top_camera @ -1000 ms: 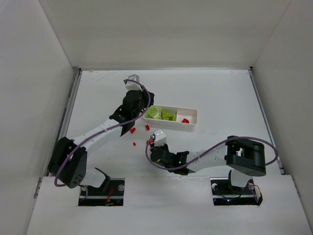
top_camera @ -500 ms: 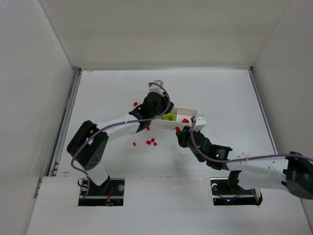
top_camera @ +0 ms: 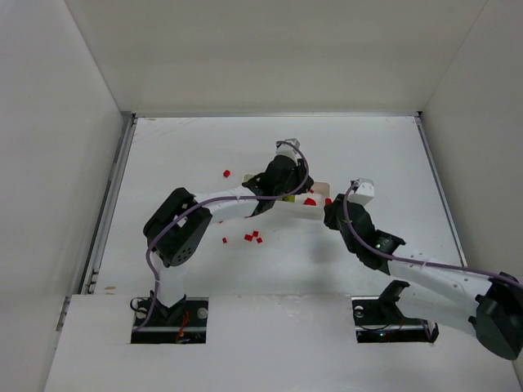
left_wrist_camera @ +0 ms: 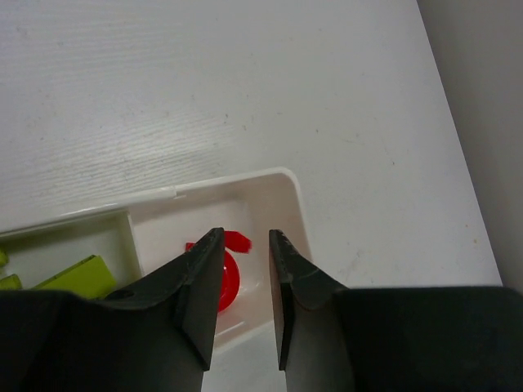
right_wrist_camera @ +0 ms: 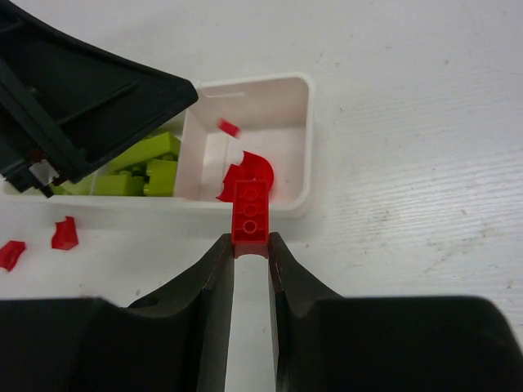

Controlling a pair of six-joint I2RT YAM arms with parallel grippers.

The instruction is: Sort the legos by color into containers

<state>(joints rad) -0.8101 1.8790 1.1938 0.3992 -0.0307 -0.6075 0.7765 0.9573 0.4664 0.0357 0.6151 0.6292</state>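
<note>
A white table [top_camera: 180, 147] lies inside three white walls [top_camera: 270, 49]; a metal strip [top_camera: 109, 196] runs along the table's left edge.

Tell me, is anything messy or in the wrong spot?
Yes. A few red bricks lie loose on the table outside the tray, and one lone red brick sits farther off. Inside the tray nothing looks mixed: green bricks sit apart from the red pieces in the end compartment.

Bright, even, diffuse light falls from above, and the white counter [top_camera: 163, 155] carries only soft, faint shadows. The wrist views are sharp farther out, while the near dark fingers [left_wrist_camera: 200, 286] look slightly blurred and underexposed.
</note>
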